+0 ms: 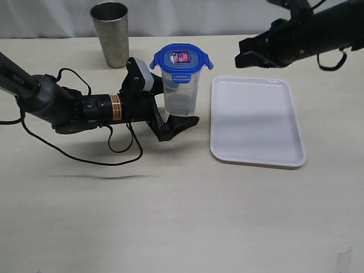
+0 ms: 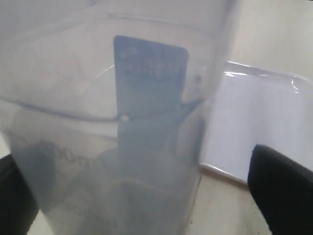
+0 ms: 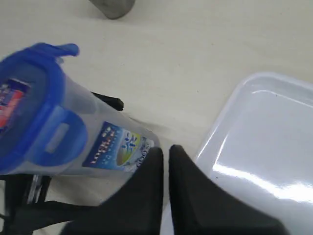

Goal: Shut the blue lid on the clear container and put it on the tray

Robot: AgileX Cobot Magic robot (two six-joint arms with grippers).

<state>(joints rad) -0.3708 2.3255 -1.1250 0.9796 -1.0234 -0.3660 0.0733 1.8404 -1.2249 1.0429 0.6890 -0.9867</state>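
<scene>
Two arms on the go, so we'll take it camera by camera.

Exterior view first. The clear container (image 1: 181, 98) stands upright on the table (image 1: 170, 216), just left of the tray (image 1: 256, 136) and not on it. The blue lid (image 1: 181, 57) sits on top. Its front flap (image 1: 181, 77) is folded down, while the side flaps (image 1: 207, 62) stick out. The left gripper (image 1: 177, 112) lies low along the table with its jaws spread wide either side of the container's base. The right gripper (image 1: 243, 54) hangs in the air off to the right, with nothing between its fingers. A steel cup (image 1: 112, 34) stands further back, apart from the rest.

Left wrist view. The container (image 2: 122, 122) fills nearly the whole picture, very close and blurry. One dark finger (image 2: 281, 193) shows a strip of table between it and the container wall. We'd call those jaws open around it, not clamped. The white tray (image 2: 254, 122) shows just beyond.

Right wrist view. The two black fingers (image 3: 195, 196) are pressed together, shut on nothing. Past them we get the lid (image 3: 24, 112) with one flap down against the wall and another poking out. We also see the container's colourful label (image 3: 120, 144), and a corner of the tray (image 3: 264, 137) close beside it.
</scene>
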